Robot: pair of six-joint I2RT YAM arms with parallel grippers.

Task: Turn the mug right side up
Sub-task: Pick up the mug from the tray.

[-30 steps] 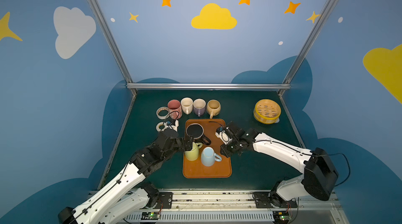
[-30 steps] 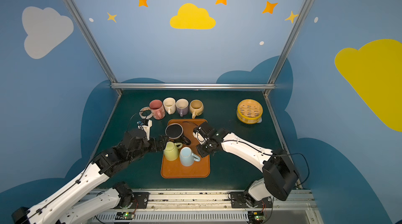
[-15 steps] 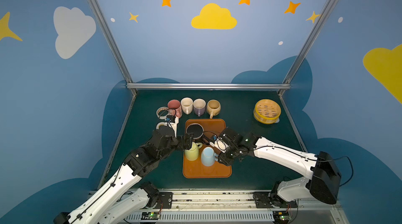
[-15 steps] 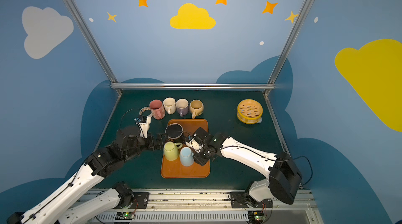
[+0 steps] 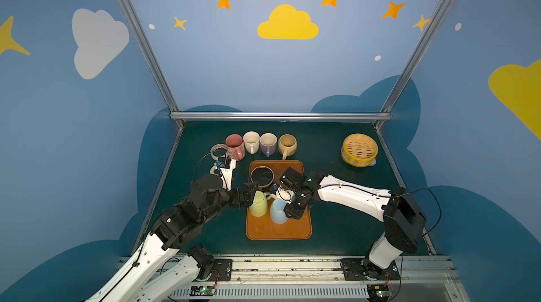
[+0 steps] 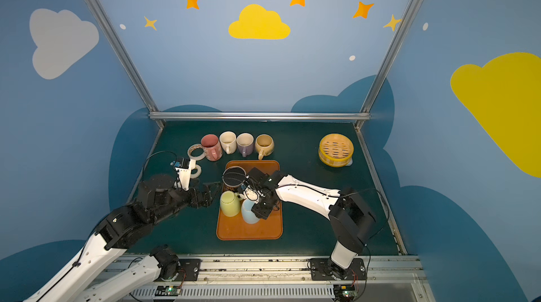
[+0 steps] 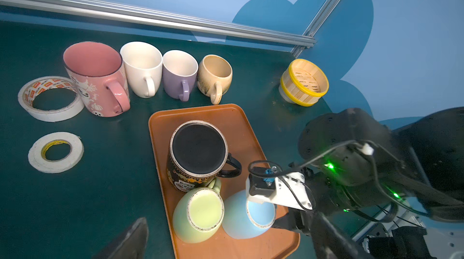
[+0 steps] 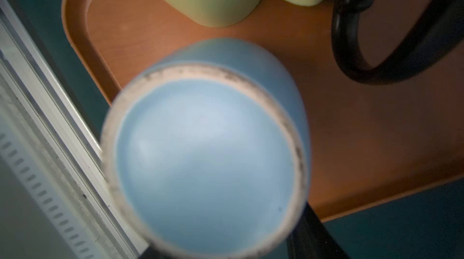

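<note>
The right hand (image 5: pixel 289 210) sits low over the middle of the tray (image 5: pixel 278 231), set around the blue mug (image 5: pixel 278 212). One dark finger (image 7: pixel 286 222) runs down the side of the mug that faces the tray's right edge. I cannot tell whether the hand presses on the mug or only straddles it. The blue mug stands upside down on the tray, and its pale base (image 8: pixel 206 159) with the rough foot ring faces up. Just beside it, toward the tray's left edge, a green mug (image 5: pixel 258 205) is also upside down, and the two look as if they touch. The left hand (image 5: pixel 249 196) hovers at the tray's left edge, level with the green mug, its fingers spread wide and holding nothing. At the tray's far end a black mug (image 5: pixel 262 176) stands upside down, its handle turned toward the tray's right edge. Beyond the tray's far edge, on the dark green tabletop (image 5: pixel 319 151), four mugs stand upright in a row: a pink mug (image 5: pixel 235 145), a white mug (image 5: pixel 251 141), a purple mug (image 5: pixel 268 143) and a tan mug (image 5: pixel 287 143). Off the tray's far left corner lie a big roll of tape (image 7: pixel 56 116) and a small roll of tape (image 7: pixel 77 152). Well apart from the tray's far right corner sits a round steamer basket (image 5: pixel 359 149) with a yellow rim.
</note>
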